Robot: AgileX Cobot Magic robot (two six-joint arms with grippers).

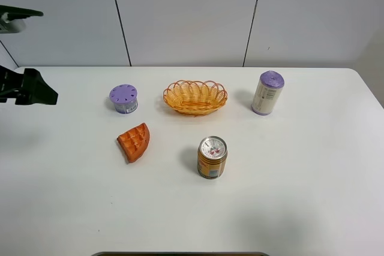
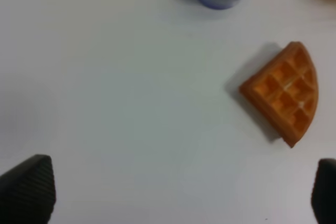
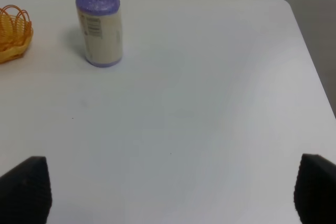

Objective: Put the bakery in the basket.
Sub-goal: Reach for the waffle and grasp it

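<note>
Five items stand on a white bench (image 1: 300, 202), and both tools are open and empty.

By the bench's left edge the left tool (image 2: 176, 195) hangs above bare surface, its dark fingertips spread wide with nothing between them. A short purple-lidded tub (image 1: 123, 98) stands left of the middle, toward the far edge. The bakery (image 1: 134, 142), an orange-brown waffle wedge, lies flat just nearer than the tub and apart from it. The basket (image 1: 195, 96) sits at the middle of the far edge's side, holding nothing. A gold can (image 1: 212, 157) stands upright near the bench's centre. A tall purple-capped canister (image 1: 267, 93) is upright right of the basket. Toward the right edge, the right tool (image 3: 168, 190) also has its fingertips wide apart.
</note>
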